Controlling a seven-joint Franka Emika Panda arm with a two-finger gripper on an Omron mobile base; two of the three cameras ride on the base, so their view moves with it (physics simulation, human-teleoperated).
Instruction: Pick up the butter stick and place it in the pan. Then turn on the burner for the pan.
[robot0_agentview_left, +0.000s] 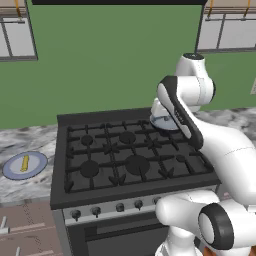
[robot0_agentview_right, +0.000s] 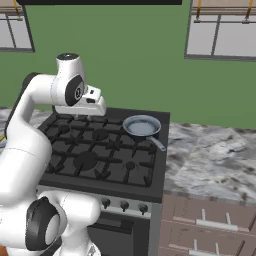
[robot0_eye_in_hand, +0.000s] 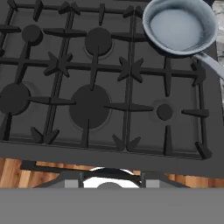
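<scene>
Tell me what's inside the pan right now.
Nothing: the pan shows a bare grey-blue base in the hand view. The butter stick lies on the plate left of the stove. The burner under the pan is covered.

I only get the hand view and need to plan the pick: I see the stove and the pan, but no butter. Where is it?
Observer: The butter stick lies on a blue-rimmed plate on the marble counter, left of the stove, as the left base view shows.
Operator: Is anything else on that plate?
Observer: No, the stick lies alone, near the plate's middle.
Operator: And where are the knobs, for later?
Observer: A row of knobs sits on the stove's front panel, just below the grates.
</scene>
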